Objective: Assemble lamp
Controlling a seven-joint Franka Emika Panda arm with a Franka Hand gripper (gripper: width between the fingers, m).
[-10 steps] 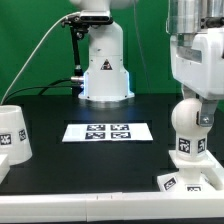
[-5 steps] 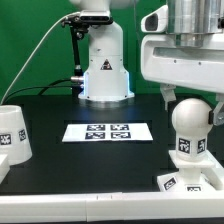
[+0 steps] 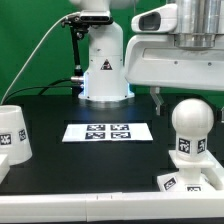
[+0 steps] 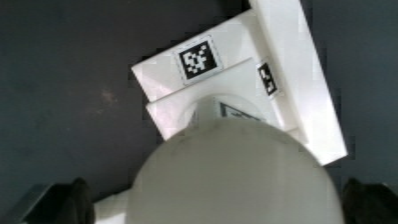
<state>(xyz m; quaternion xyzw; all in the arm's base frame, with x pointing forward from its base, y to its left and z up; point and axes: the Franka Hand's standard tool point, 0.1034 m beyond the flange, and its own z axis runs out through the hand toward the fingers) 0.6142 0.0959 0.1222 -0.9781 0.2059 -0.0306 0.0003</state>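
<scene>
I see the end effector [image 3: 189, 96] spread wide just over the bulb [image 3: 190, 128]. The one finger [image 3: 158, 98] I can make out stands apart from the round head. The bulb stands upright on the stepped base [image 3: 195, 181], at the exterior view's right of the table [image 3: 60, 165]. The shade [image 3: 11, 132] sits well apart at the left edge, and the marker board [image 3: 108, 131] lies between them.
</scene>
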